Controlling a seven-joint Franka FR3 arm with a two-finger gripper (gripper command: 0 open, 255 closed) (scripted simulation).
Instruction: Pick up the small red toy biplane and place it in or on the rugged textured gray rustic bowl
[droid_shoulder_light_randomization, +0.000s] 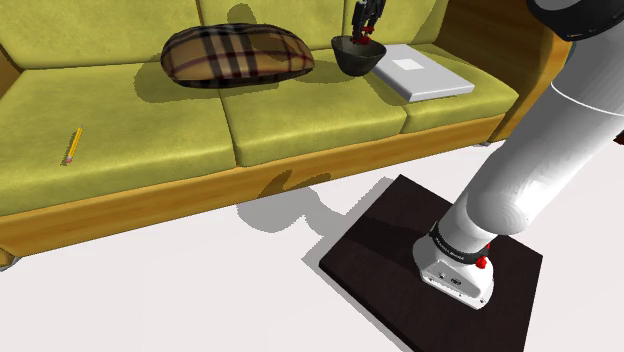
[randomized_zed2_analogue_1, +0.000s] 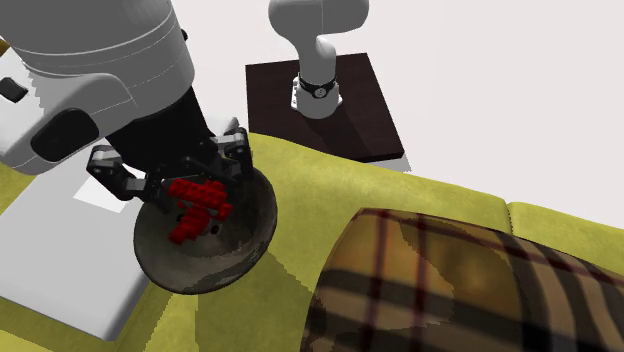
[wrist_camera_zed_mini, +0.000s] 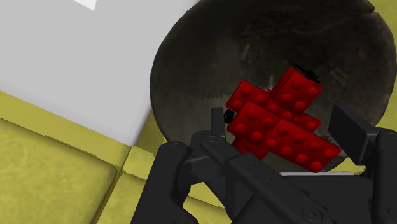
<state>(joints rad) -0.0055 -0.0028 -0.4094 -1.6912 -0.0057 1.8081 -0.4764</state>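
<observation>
While the plane is clasped between the jaws, which appear to be closed on it from either side, it is held just over the hollow of the bowl, directly below them. The bowl is set on the sofa seat, and a white slab lies just beside it, off to one side of the jaws.

Placement is judged to be nearly done, with only the release left, and several faults could arise from it. If the plane is let go from above the rim, it could be bounced off the curved wall and thrown out onto the seat. Because the bowl is round-bottomed and carried on a soft cushion, it could be rocked or tipped if its rim is struck by the jaws. The studded wings might also be caught on a pad, so that the plane is dragged back out when the jaws are lifted.
</observation>
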